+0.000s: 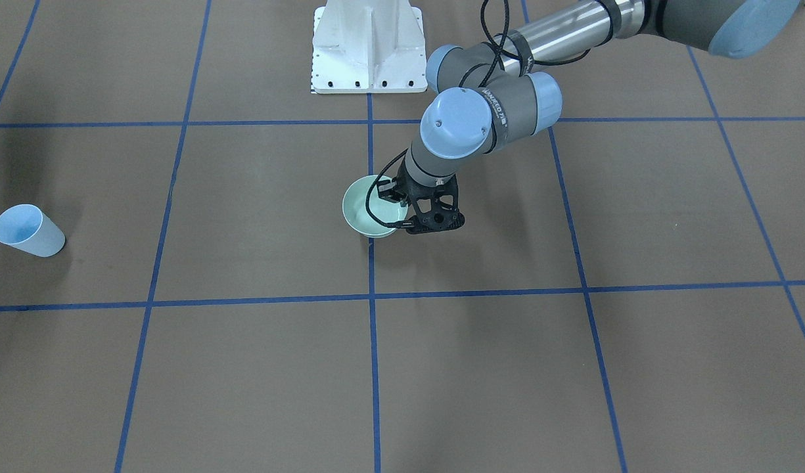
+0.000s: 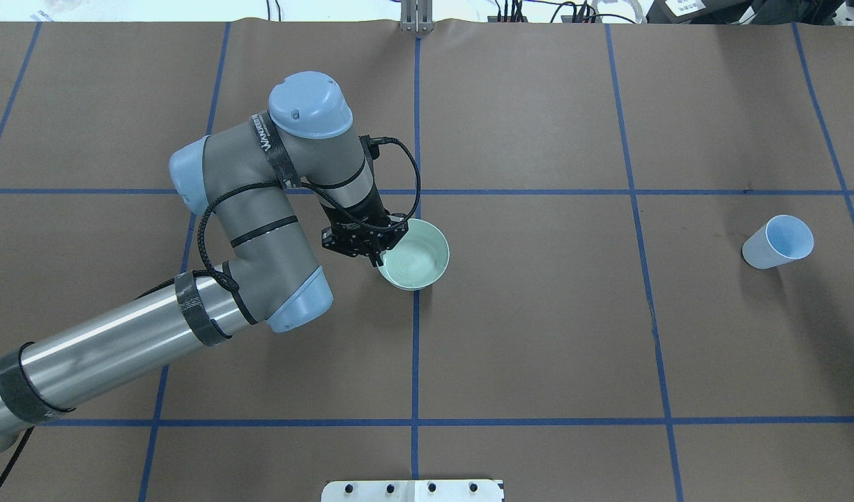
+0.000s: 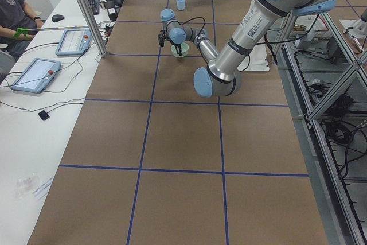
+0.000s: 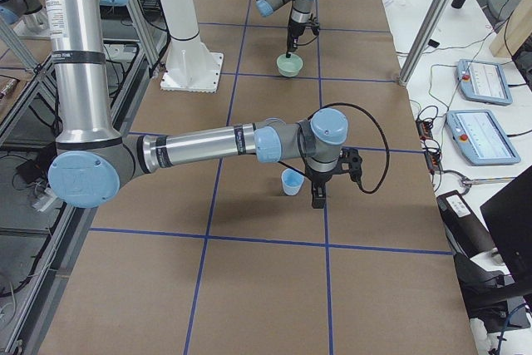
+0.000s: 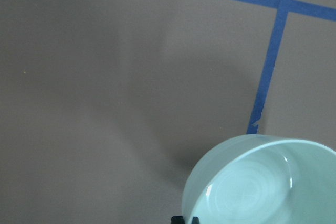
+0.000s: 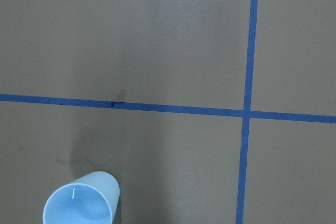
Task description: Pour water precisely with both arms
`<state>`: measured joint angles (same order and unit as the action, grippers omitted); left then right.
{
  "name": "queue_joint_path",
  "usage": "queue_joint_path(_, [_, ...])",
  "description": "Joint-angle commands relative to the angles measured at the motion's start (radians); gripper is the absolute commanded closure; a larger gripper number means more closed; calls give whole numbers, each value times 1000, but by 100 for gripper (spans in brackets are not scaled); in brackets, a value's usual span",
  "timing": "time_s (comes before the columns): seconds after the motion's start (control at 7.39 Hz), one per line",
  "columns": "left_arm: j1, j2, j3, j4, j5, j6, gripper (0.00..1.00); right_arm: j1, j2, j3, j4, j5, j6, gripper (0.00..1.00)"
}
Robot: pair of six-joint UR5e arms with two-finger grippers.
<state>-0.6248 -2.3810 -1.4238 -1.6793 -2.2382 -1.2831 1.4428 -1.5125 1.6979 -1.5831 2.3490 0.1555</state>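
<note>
A pale green bowl (image 2: pixel 418 256) is held just above the table's middle, and it also shows in the front view (image 1: pixel 363 209) and the left wrist view (image 5: pixel 262 182). My left gripper (image 2: pixel 380 256) reaches down at the bowl's rim on the robot's left side, shut on the rim. A light blue cup (image 2: pixel 779 242) stands upright far to the right, open end up, seen from above in the right wrist view (image 6: pixel 81 202). My right gripper (image 4: pixel 317 195) hangs just beside the cup (image 4: pixel 291 181); I cannot tell whether it is open. I cannot make out any water in either vessel.
The white bolted pedestal (image 1: pixel 368 46) stands at the robot's side of the table. Blue tape lines (image 2: pixel 415 335) divide the brown table cover into squares. Tablets (image 4: pixel 482 81) and a metal post (image 4: pixel 420 31) stand along the operators' side.
</note>
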Motion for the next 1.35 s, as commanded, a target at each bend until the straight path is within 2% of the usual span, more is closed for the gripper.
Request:
queue_joint_path(0.0, [4,-17,25,-14,0,-1,100,-1,0,-1,0,0,-1,1])
queue_joint_path(0.14, [4,-17,25,-14,0,-1,100,1,0,-1,0,0,-1,1])
queue_joint_path(0.27, [8,-15,31,-14,0,-1,89,1,0,-1,-2,0,-1,1])
queue_joint_path(0.41, [8,-15,31,-14,0,1,82,1,0,-3,0,0,-1,1])
queue_joint_path(0.54, [8,-15,31,-14,0,-1,82,1,0,-4,0,0,-1,1])
queue_joint_path(0.68, [8,-15,31,-14,0,-1,56,1,0,-4,0,0,-1,1])
queue_joint_path(0.81, [7,-17,25,-14,0,2,14,1,0,-4,0,0,-1,1])
queue_joint_path(0.95, [-7,-15,0,-13,0,1,1,-1,2,0,9,0,-4,1])
queue_joint_path(1.08, [-41,-4,-65,-2,-4,-1,0,-16,2,-1,76,0,-2,1])
queue_joint_path(1.22, [-71,87,-190,9,-6,-1,0,-44,-3,6,151,7,1,1])
